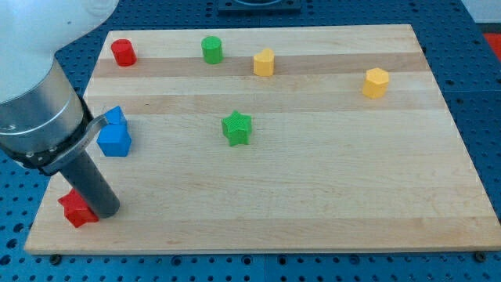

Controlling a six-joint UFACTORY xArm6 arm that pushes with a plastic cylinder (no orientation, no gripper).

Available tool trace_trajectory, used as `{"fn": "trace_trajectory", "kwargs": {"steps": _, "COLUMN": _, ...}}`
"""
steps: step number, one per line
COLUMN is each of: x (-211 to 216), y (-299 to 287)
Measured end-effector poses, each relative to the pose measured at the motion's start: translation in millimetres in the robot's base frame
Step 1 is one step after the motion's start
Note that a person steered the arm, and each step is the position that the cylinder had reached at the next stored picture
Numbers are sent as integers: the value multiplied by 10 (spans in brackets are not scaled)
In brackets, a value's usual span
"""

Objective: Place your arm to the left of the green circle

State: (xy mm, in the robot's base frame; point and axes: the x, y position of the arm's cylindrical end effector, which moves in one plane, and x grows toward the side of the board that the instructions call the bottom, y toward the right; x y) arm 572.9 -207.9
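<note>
The green circle (pixel 212 49) is a short green cylinder near the view's top, left of centre, on the wooden board (pixel 313 196). My dark rod comes down from the grey arm at the view's left, and my tip (pixel 107 210) rests near the board's bottom left corner. It touches the right side of a red star-like block (pixel 76 209). The tip is far below and to the left of the green circle.
Two blue blocks (pixel 114 135) sit close together just above my rod. A red cylinder (pixel 123 52) is at the top left. A green star (pixel 236 128) is at centre. Yellow blocks sit beside the green circle (pixel 264 62) and at the right (pixel 376 82).
</note>
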Motion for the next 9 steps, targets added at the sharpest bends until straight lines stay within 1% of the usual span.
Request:
{"fn": "trace_trajectory", "kwargs": {"steps": 1, "x": 0, "y": 127}}
{"fn": "trace_trajectory", "kwargs": {"steps": 2, "x": -8, "y": 373}}
{"fn": "trace_trajectory", "kwargs": {"steps": 3, "x": -8, "y": 388}}
{"fn": "trace_trajectory", "kwargs": {"steps": 4, "x": -81, "y": 938}}
{"fn": "trace_trajectory", "kwargs": {"steps": 5, "x": -386, "y": 1239}}
{"fn": "trace_trajectory", "kwargs": {"steps": 6, "x": -679, "y": 1239}}
{"fn": "trace_trajectory", "kwargs": {"steps": 8, "x": -1814, "y": 1226}}
{"fn": "trace_trajectory", "kwargs": {"steps": 9, "x": -2142, "y": 1121}}
